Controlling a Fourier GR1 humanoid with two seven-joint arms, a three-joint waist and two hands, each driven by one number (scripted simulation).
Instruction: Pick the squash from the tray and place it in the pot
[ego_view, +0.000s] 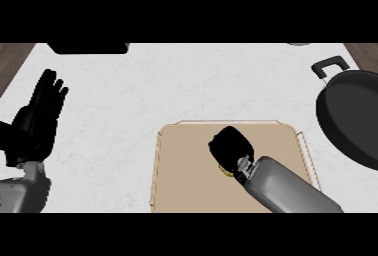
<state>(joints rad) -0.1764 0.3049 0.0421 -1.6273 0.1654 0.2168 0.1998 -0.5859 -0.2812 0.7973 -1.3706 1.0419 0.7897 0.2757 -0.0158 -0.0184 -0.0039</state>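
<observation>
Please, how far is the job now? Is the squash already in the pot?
Not yet. Done: the right hand sits over the tray, covering the squash; only a yellow sliver shows. In hand: the grasp, though I cannot tell if it is closed. Left: lift, carry to the pot at the right, release. The left hand rests open at the left.

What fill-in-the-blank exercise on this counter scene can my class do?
The right hand is above the tan ____.
The pot at the view's right is coloured ____.
The left hand, fingers straight, holds ____.
Missing words: tray, black, nothing.
</observation>
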